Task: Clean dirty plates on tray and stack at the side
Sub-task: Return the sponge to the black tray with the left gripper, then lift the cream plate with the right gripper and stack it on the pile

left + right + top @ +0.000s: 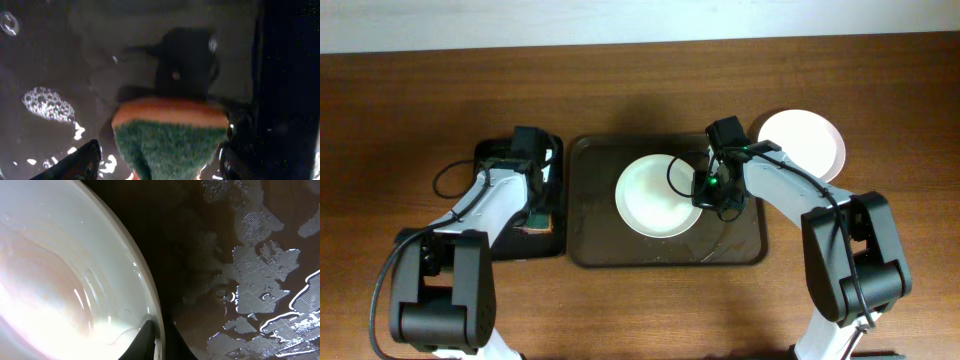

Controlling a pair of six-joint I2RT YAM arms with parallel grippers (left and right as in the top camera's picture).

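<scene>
A white plate [655,195] lies on the dark brown tray [585,250], with no red smear visible from overhead. My right gripper [705,190] is shut on its right rim. In the right wrist view one finger is inside the plate [60,280], the other is outside over the wet tray [210,255], and the jaws [160,342] pinch the rim. Another white plate [802,140] lies on the table at the right of the tray. My left gripper [535,210] is over the sponge [170,135], its fingers [157,162] apart on either side of it.
The small black tray [500,250] at the left holds the green and orange sponge [538,222] and soapy water with bubbles [47,104]. Water patches lie on the brown tray [260,280]. Both arm bases stand at the table's front edge.
</scene>
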